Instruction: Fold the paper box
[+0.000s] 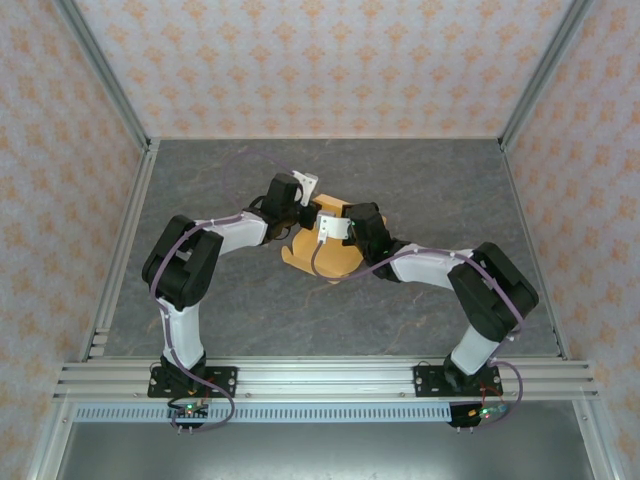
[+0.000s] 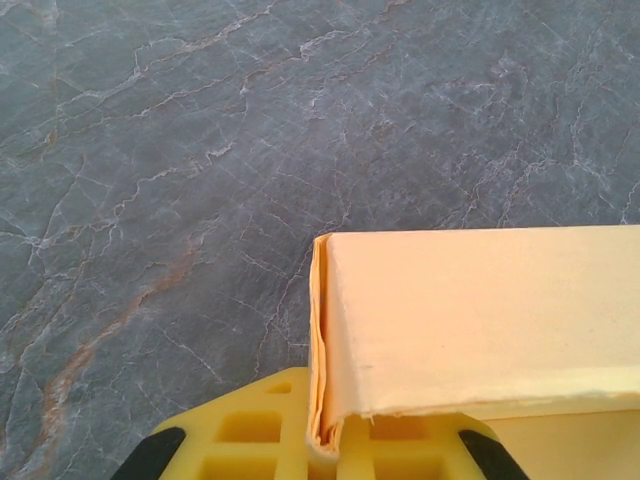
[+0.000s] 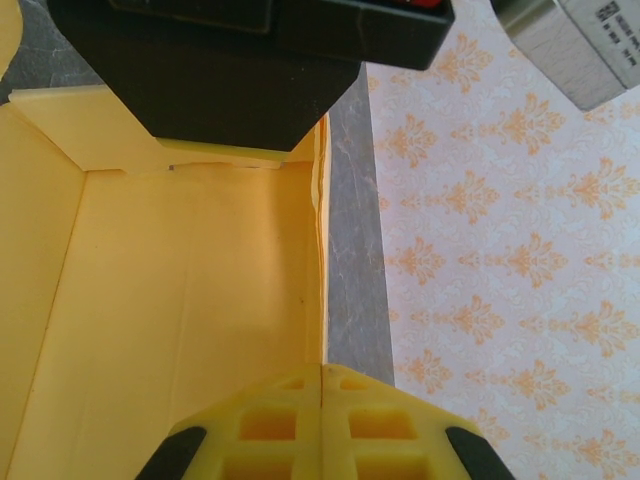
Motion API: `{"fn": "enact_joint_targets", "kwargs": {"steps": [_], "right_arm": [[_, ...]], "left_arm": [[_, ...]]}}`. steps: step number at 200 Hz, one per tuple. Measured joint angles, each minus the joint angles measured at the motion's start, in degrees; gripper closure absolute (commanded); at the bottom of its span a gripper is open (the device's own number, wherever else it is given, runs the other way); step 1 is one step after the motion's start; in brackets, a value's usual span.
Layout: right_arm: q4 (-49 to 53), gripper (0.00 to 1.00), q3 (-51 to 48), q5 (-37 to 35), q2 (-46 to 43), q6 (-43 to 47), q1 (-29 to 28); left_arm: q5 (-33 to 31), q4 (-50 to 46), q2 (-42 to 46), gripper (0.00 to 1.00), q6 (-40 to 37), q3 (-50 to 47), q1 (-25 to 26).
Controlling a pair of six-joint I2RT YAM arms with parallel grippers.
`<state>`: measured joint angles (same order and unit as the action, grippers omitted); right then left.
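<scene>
1. Grey veined stone forms the desk (image 1: 430, 200), which is closed in by patterned walls (image 1: 330, 60) on three sides.
2. At the desk's middle the box (image 1: 338, 258) of orange-yellow card is found, between the wrists of the left arm (image 1: 185, 265) and the right arm (image 1: 490, 290).
3. The left jaws are pressed together on the box: in the left wrist view a doubled card edge is pinched between the yellow fingers (image 2: 250, 440), and the box's outer face (image 2: 480, 310) runs off to the right.
4. The right jaws are likewise pinched on a wall of the box: in the right wrist view the thin upright edge is gripped in the seam between the fingers (image 3: 270, 425), and the open inside of the box (image 3: 190, 300) lies to the left.
5. The left arm's black end (image 3: 250, 60) is seen over the far end of the box.
</scene>
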<state>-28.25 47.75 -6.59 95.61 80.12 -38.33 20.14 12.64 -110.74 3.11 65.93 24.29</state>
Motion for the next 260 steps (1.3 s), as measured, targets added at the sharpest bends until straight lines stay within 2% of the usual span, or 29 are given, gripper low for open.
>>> {"fn": "enact_joint_targets", "kwargs": {"steps": [33, 45, 73, 114, 154, 163, 190, 223, 243, 260], "right_arm": [[0.2, 1.00, 0.0, 0.3, -0.1, 0.0, 0.0], [0.4, 0.95, 0.0, 0.6, -0.1, -0.3, -0.1], [1.3, 0.75, 0.0, 0.4, -0.4, -1.5, -0.1], [4.1, 0.57, 0.0, 0.7, -2.9, -6.0, 0.1], [6.1, 0.41, 0.0, 4.3, -7.3, -13.5, 0.1], [6.6, 0.34, 0.0, 5.7, -8.4, -16.0, 0.1], [9.4, 0.29, 0.0, 9.8, -11.6, -24.7, -0.6], [17.7, 0.28, 1.0, 12.9, -18.6, -39.6, -0.5], [22.6, 0.27, 2.0, 14.5, -23.1, -49.5, 2.8], [27.1, 0.30, 3.7, 14.8, -24.7, -58.9, 5.6]], "left_arm": [[-0.3, 0.6, 1.2, 1.00, -0.2, -1.6, 0.0], [-0.7, 0.4, 1.8, 1.00, -0.2, -2.1, 0.0], [-3.0, 0.4, 3.5, 1.00, -0.2, -4.1, -0.2], [-4.8, 0.9, 4.7, 1.00, -0.2, -5.8, -0.9], [-6.3, 1.6, 5.1, 1.00, -0.2, -6.5, -0.9], [-7.0, 1.5, 5.2, 1.00, 0.0, -6.6, -0.9], [-9.3, 1.4, 5.9, 1.00, 1.2, -7.2, -0.9], [-11.7, 0.6, 8.2, 1.00, 3.4, -8.6, -0.9], [-12.3, 0.6, 8.7, 1.00, 4.2, -8.7, -0.9], [-13.1, 0.4, 8.7, 1.00, 4.6, -8.7, -0.9]]}}
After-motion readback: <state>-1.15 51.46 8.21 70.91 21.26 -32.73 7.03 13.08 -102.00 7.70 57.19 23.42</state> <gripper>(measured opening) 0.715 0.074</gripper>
